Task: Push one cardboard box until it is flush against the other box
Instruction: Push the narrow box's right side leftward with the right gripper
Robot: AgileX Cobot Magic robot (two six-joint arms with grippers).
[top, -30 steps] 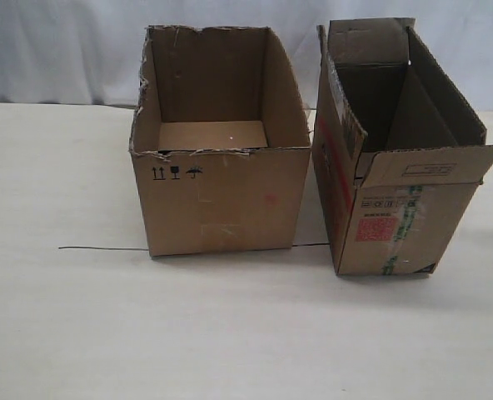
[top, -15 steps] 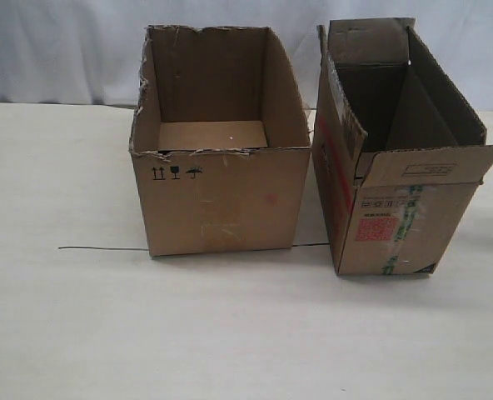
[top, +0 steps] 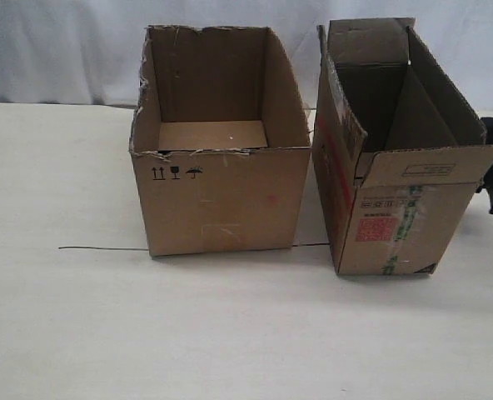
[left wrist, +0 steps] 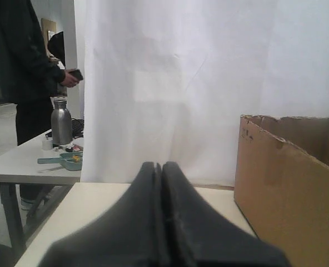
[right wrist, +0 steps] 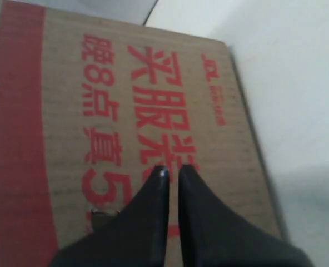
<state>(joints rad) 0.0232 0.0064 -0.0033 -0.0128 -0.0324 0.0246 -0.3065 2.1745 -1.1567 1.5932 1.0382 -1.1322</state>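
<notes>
Two boxes stand on the counter [top: 63, 317] with a narrow gap between them: the cardboard box [top: 396, 212] on the right, the other box [top: 221, 200] on the left. The right end effector [right wrist: 169, 171], narrowed to a slit and empty, points at the cardboard box's red-printed wall; contact is unclear. The exterior view shows only a dark scrap of it, cut off by the frame edge. The left end effector [left wrist: 161, 167] is pressed closed and empty.

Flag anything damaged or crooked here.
The wider box has a ragged, torn rim, worst along the front and left edges. The narrower box stands apart and not lined up with it, its front nearer the camera, and its front flap hangs outward.
</notes>
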